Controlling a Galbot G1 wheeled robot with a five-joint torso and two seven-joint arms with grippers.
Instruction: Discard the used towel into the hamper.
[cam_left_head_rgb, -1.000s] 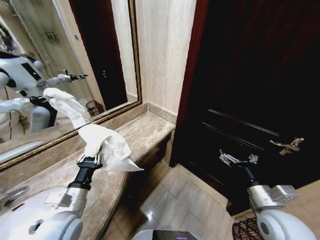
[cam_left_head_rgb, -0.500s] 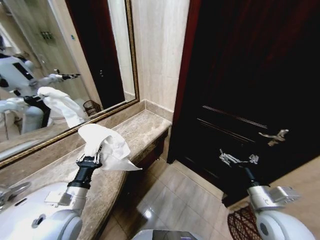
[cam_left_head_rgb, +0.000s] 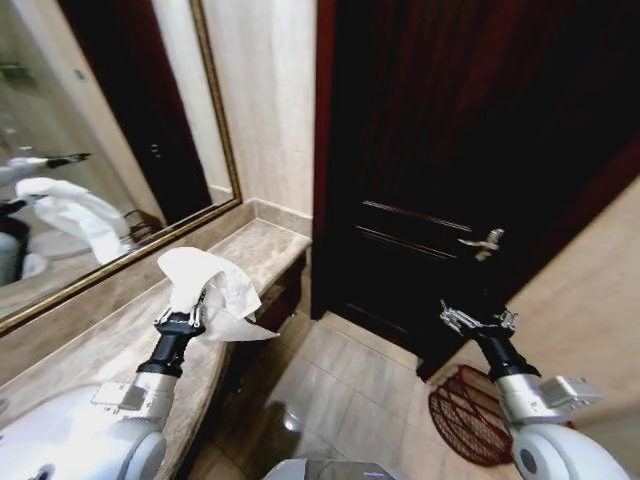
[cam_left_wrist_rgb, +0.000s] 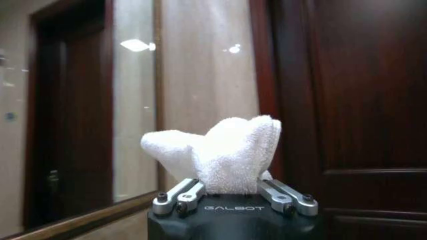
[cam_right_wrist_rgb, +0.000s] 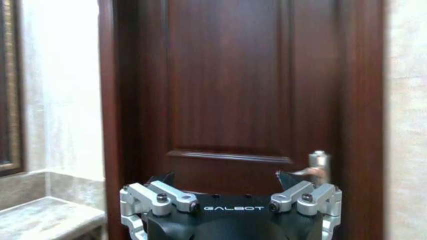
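My left gripper (cam_left_head_rgb: 203, 303) is raised over the marble counter's edge, shut on the white towel (cam_left_head_rgb: 212, 285). The towel bunches up above the fingers and droops to one side. The left wrist view has the towel (cam_left_wrist_rgb: 223, 152) standing up out of the shut left gripper (cam_left_wrist_rgb: 230, 192). On the floor at the lower right stands the hamper (cam_left_head_rgb: 462, 418), a dark red openwork basket partly hidden behind my right arm. My right gripper (cam_left_head_rgb: 478, 319) is held out level in front of the door, and in the right wrist view the right gripper (cam_right_wrist_rgb: 227, 179) is open with nothing in it.
A marble counter (cam_left_head_rgb: 250, 250) runs along the left wall under a framed mirror (cam_left_head_rgb: 90, 170) that reflects the robot and towel. Straight ahead is a dark wooden door (cam_left_head_rgb: 450, 150) with a metal handle (cam_left_head_rgb: 482, 242). Beige floor tiles (cam_left_head_rgb: 350, 390) lie between counter and hamper.
The whole head view has swung to the right, so the camera turned. The door is now central and more of the hamper shows. Both arms keep their pose and the towel stays gripped.
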